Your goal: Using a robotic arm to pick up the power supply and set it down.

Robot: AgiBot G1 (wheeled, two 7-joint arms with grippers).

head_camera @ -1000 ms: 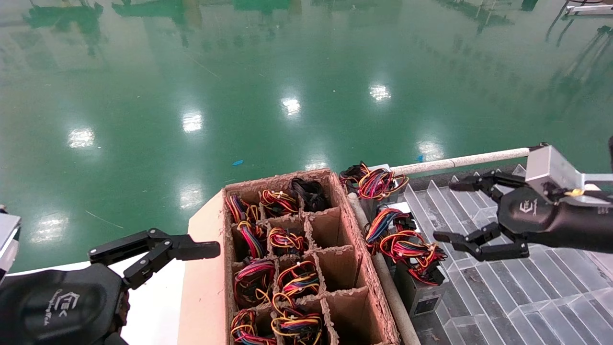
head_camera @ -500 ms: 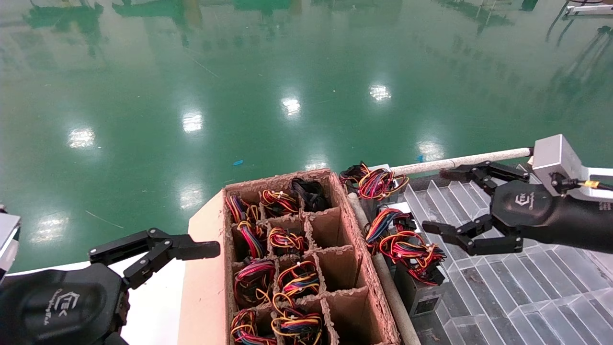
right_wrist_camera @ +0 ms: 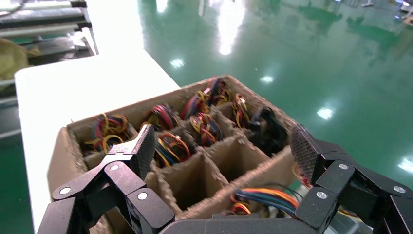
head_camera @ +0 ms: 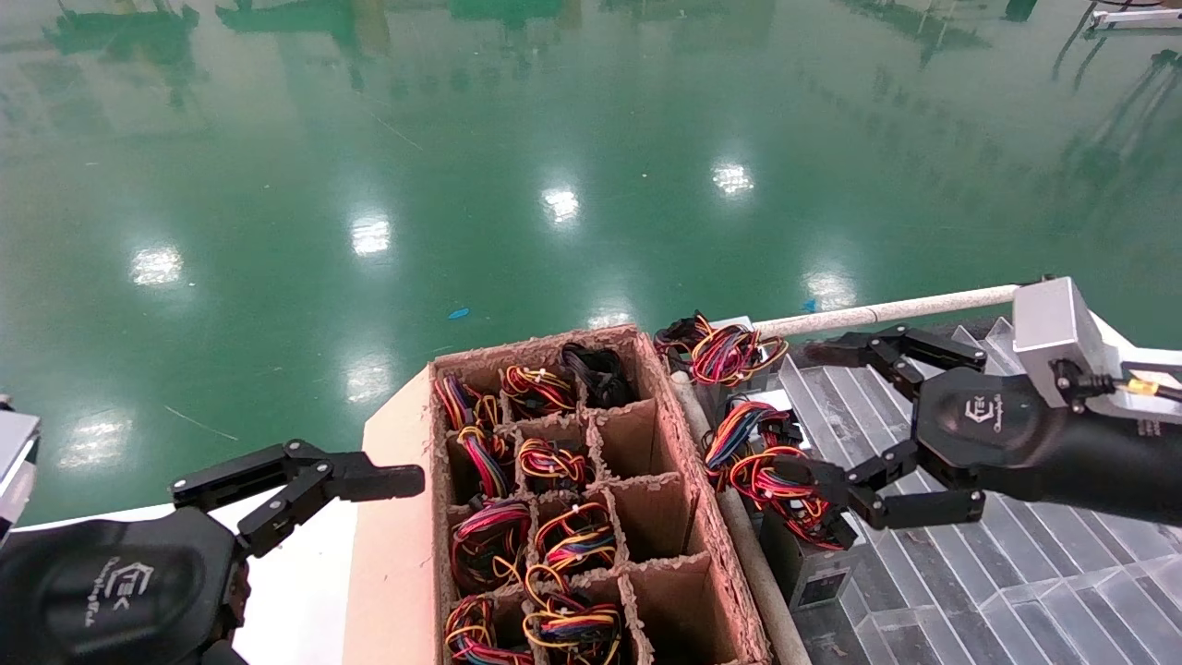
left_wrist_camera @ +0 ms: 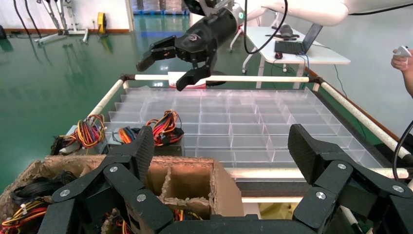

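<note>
The power supply (head_camera: 805, 565) is a small grey box with a black socket, lying at the near end of a row between the cardboard box and the clear tray. Its red, yellow and black wire bundle (head_camera: 774, 462) lies on top; in the left wrist view the bundle (left_wrist_camera: 165, 127) shows too. My right gripper (head_camera: 803, 413) hangs open over the row, its near fingertip over that bundle and nothing held. A unit with blue wires (head_camera: 743, 423) lies between its fingers and shows close under the right gripper (right_wrist_camera: 224, 151). My left gripper (head_camera: 295, 480) stays open and idle at the lower left.
The cardboard box (head_camera: 704, 531) has compartments, several holding wire bundles and some bare. The clear gridded tray (head_camera: 970, 573) fills the right side, edged by a white pole (head_camera: 886, 315). A third unit (head_camera: 729, 353) lies at the far end of the row. Green floor lies beyond.
My right gripper has moved left and up from over the tray to the row of units, staying open. The left arm has not moved.
</note>
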